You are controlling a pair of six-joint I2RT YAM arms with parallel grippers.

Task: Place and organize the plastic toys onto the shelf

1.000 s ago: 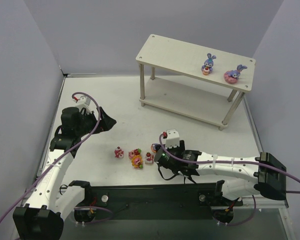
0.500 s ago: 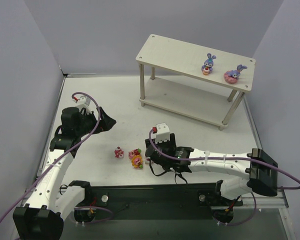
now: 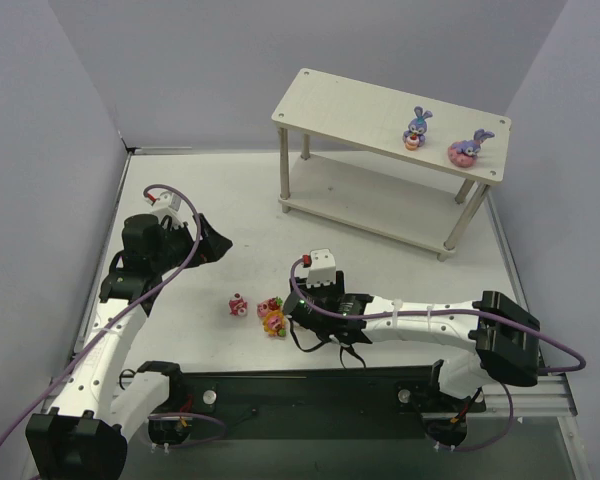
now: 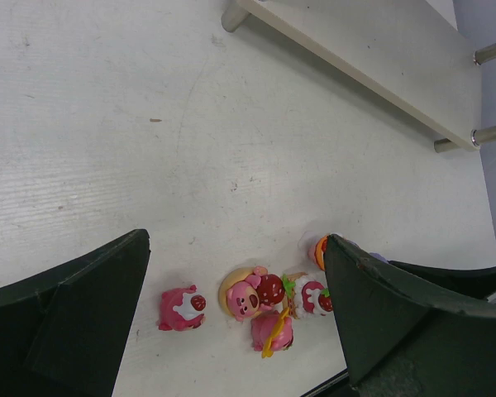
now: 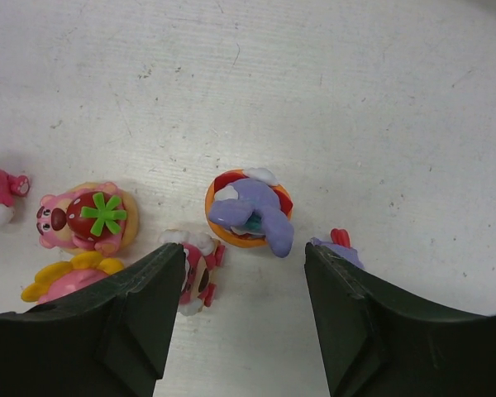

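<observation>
Fingers of the right end effector (image 5: 241, 252) hung spread above and short of a small purple plastic long-eared bunny on an orange base (image 5: 248, 211), not touching it, on the white surface (image 5: 355, 83). The left end effector (image 4: 236, 241) hung over that surface with its fingers wide apart. Two more purple plastic bunnies (image 3: 416, 127) (image 3: 470, 148) sat toward the right end of the top board of the pale wooden two-tier shelf (image 3: 360, 100).

You have a scuffed white table (image 3: 210, 190) boxed in by plain lavender-grey walls (image 3: 200, 60) at left, back and right, with a dark strip (image 3: 280, 380) along its near edge.
</observation>
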